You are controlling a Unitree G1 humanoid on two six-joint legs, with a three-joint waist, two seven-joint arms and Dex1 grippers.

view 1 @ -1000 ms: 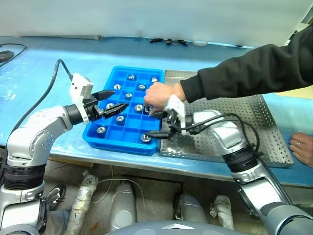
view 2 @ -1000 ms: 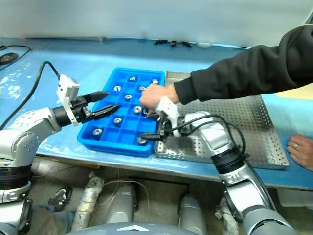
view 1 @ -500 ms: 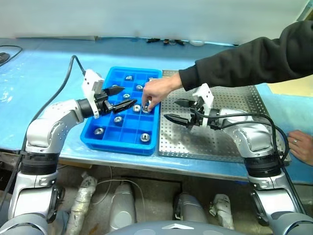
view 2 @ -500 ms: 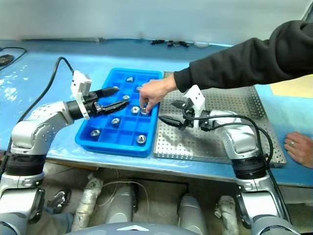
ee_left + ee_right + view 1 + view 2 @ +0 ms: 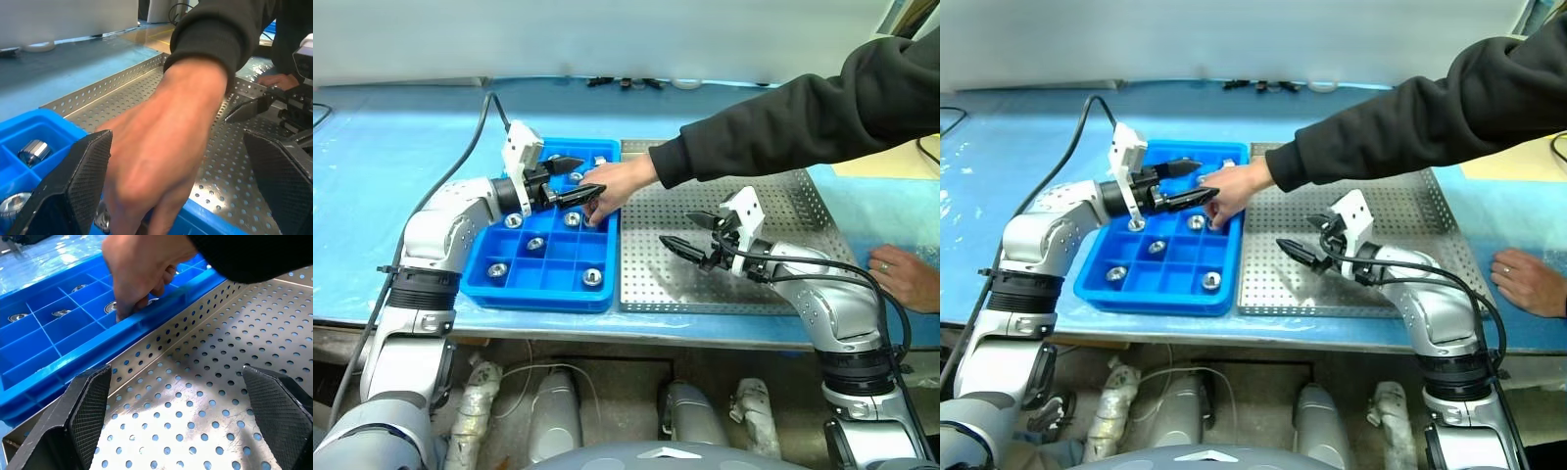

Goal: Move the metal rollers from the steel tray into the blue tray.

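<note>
Since a second ago my right gripper [image 5: 690, 233] has pulled off the blue tray's near corner and now hangs over the steel tray [image 5: 783, 294], while my left gripper [image 5: 576, 182] has pushed in over the blue tray [image 5: 543, 294] toward its far end. Both sets of fingers stand wide and hold nothing.

Metal rollers [image 5: 591, 277]: I count several sitting singly in the blue tray's compartments, some near its front rim, more toward its middle and far end. On the steel tray, just beside the blue tray on its right, I see bare perforated sheet and no roller, though the person's arm hides part of it. Judgement: the transfer looks essentially finished, or the tray awaits refilling.

A person's hand [image 5: 610, 184] reaches across the steel tray into the blue tray's middle compartments, fingertips down among the rollers; whether it grips one I cannot tell. It sits right by my left fingers [image 5: 90, 169]. A second hand [image 5: 902, 275] rests on the counter [image 5: 372, 176] beyond the steel tray's right rim.

Doing this step well: hold both arms clear until the hand leaves, confirm whether any roller remains in the steel tray, then approach from above.
</note>
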